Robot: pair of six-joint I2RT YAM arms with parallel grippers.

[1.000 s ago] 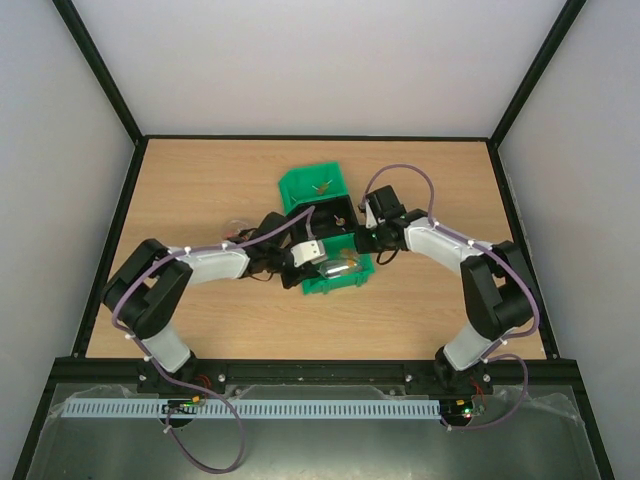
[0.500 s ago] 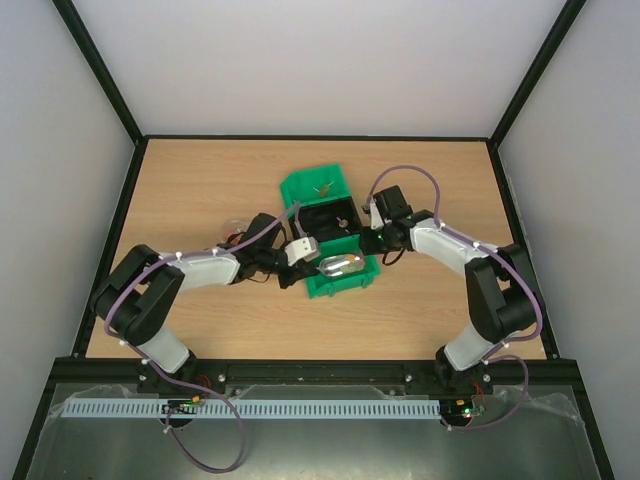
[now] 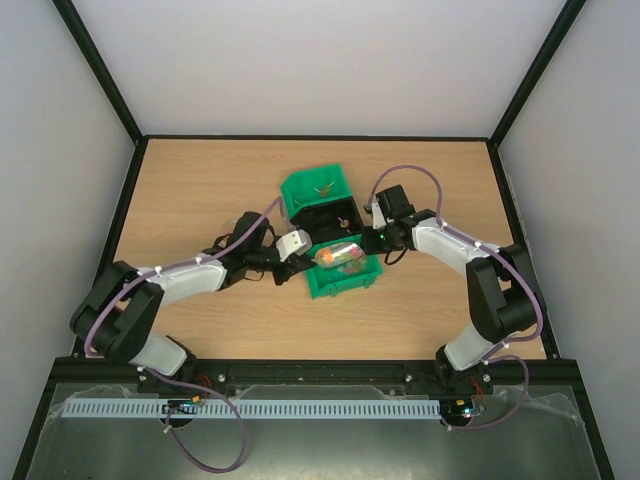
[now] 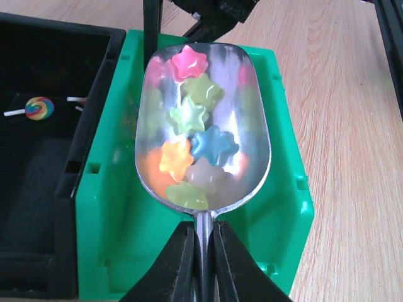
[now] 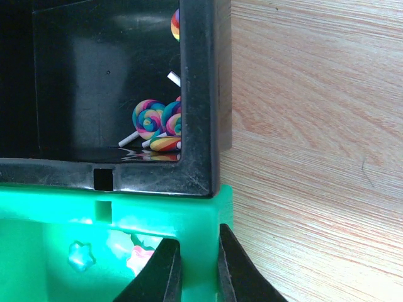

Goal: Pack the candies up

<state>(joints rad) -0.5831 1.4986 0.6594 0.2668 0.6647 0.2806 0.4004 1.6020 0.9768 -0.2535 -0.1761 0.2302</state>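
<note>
Seen from above, three bins sit in a row at the middle of the wooden table (image 3: 200, 190): a far green bin (image 3: 315, 185) at 12 o'clock, a black bin (image 3: 330, 215) in the centre, and a near green bin (image 3: 345, 280) at 6 o'clock.

The left gripper (image 3: 295, 243) comes in from 9 o'clock of the near green bin. Its jaws are clamped tight on the handle of a metal scoop (image 4: 201, 126). The scoop's bowl is level above that bin.

Over the last second we see the left arm draw back toward 9 o'clock. The scoop bowl, which showed mostly bare metal before, now faces up with a load. The candies (image 4: 192, 119) are star-shaped pieces in pink, green, blue, orange and pale white. They lie heaped in the bowl, none spilling over its rim.

The right gripper (image 5: 199, 264) sits at 2 o'clock of the near green bin. Its jaws pinch that bin's wall near the corner, steadying it.

A few candies remain on the bin floor in the right wrist view. Swirled lollipops (image 5: 157, 123) lie inside the black bin.

We judge the scooping finished. The load now needs carrying level to wherever it is packed, and that place is not visible here.
</note>
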